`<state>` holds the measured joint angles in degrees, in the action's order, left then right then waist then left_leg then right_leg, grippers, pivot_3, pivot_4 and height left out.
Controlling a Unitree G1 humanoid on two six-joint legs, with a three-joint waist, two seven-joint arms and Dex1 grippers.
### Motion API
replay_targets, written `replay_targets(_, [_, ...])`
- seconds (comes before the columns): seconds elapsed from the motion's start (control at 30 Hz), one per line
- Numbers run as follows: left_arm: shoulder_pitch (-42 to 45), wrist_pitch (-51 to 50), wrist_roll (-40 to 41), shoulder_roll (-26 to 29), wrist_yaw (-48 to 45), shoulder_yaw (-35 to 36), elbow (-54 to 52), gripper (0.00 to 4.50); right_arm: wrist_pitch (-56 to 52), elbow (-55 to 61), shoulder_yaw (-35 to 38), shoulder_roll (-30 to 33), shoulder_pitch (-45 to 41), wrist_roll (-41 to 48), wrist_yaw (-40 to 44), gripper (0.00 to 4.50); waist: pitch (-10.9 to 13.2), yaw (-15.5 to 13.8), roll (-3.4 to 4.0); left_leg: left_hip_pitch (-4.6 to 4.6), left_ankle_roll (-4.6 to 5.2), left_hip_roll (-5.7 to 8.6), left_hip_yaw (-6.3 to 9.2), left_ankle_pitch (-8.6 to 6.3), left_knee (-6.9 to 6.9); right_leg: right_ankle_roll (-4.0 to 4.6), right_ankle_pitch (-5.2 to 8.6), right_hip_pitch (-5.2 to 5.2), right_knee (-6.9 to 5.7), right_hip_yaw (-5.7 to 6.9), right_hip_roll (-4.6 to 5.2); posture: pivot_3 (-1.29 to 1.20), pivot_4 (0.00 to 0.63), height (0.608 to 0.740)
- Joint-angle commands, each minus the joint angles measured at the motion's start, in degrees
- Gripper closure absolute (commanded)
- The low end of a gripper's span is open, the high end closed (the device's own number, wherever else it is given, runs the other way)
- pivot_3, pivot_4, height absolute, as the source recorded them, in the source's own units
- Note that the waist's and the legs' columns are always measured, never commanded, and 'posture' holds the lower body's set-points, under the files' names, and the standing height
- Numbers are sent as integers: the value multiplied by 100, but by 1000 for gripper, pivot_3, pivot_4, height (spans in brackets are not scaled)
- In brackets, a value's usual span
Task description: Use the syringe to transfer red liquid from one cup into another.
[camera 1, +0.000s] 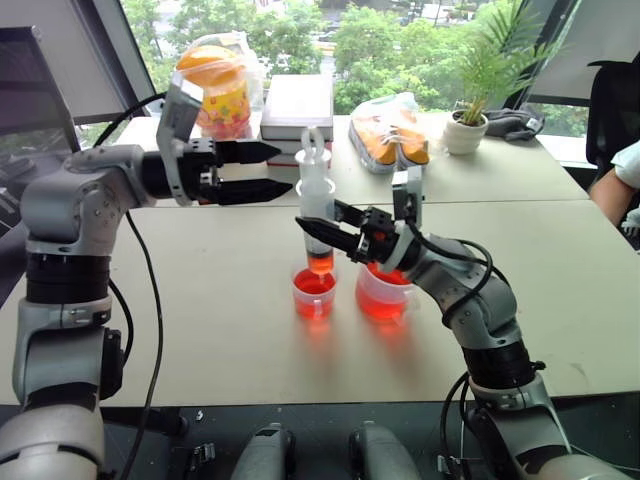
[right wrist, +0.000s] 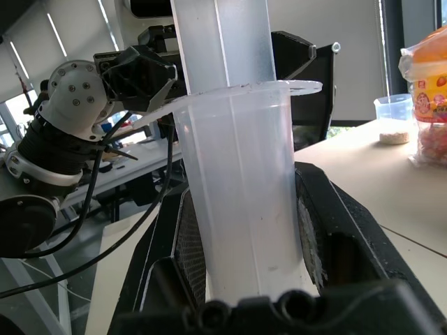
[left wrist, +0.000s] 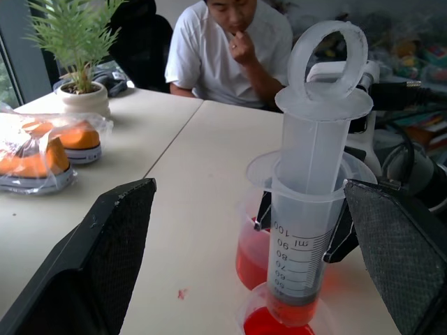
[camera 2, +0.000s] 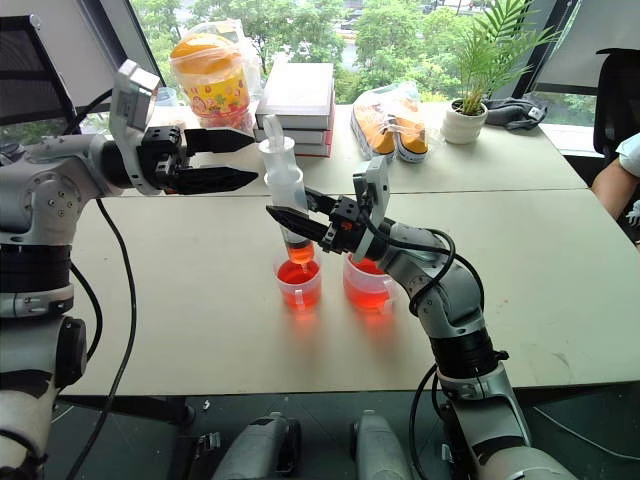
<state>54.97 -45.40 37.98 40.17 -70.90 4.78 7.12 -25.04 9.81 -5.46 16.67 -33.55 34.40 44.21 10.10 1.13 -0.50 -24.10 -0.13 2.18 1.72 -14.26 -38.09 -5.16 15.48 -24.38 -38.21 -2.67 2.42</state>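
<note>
The syringe (camera 1: 317, 205) stands upright with its plunger drawn partly out and red liquid (camera 1: 320, 263) in its lower end. Its tip hangs just over the smaller clear cup (camera 1: 314, 294), which holds red liquid. My right gripper (camera 1: 323, 230) is shut on the syringe's barrel (right wrist: 237, 202), reaching in from the right. The larger cup (camera 1: 383, 296), also with red liquid in it, stands right beside the smaller one, partly behind my right wrist. My left gripper (camera 1: 283, 168) is open, level with the plunger's top and just left of it, its fingers (left wrist: 105, 265) apart from the syringe (left wrist: 314, 202).
At the table's back stand a stack of books (camera 1: 297, 105), a bagged snack jar (camera 1: 222, 85), bagged orange items (camera 1: 390, 132) and a potted plant (camera 1: 467, 120). A person (left wrist: 230, 49) sits at the far right side of the table.
</note>
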Motion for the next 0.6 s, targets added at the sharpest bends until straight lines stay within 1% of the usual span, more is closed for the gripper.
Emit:
replay_targets(0.03, [488,67,148,-182,195,254,225,84,153,134,61,-44,-44,-43,60,3086,0,-13,0,0,0,0,1,0,0,0,0,0,-1,1,0,0,150,740])
replay_targets(0.2, [760,249,65,-505,178,181,607,84,129,201,50,-45,20,-97,55,3086,0,-27,0,0,0,3,-1,0,-2,0,0,3,2,6,1,0,150,740])
replay_targets(0.43, [848,725,-307,-849,176,-145,790,84,59,335,32,-43,58,-125,25,3086,0,-13,0,0,0,2,-1,0,1,0,0,-1,0,4,0,0,150,740])
replay_targets(0.47, [858,752,-330,-895,189,-170,808,606,45,348,33,-43,54,-123,25,3086,0,-14,0,0,0,2,-1,0,1,0,0,-1,1,3,0,0,150,740])
replay_targets(0.5, [863,760,-315,-927,149,-189,803,949,34,352,35,-46,48,-123,26,3086,0,-16,0,0,0,2,-1,0,1,0,0,-1,0,3,0,0,150,740])
replay_targets(0.53, [861,750,-280,-952,111,-195,772,1412,21,366,37,-48,46,-122,24,3086,0,-17,0,0,0,1,-1,0,1,0,0,-1,0,2,0,0,150,740])
replay_targets(0.6, [865,685,-180,-995,72,-172,707,2458,-5,387,39,-55,39,-117,21,3086,0,-16,0,0,0,2,-1,0,1,0,0,-1,0,1,0,0,150,740])
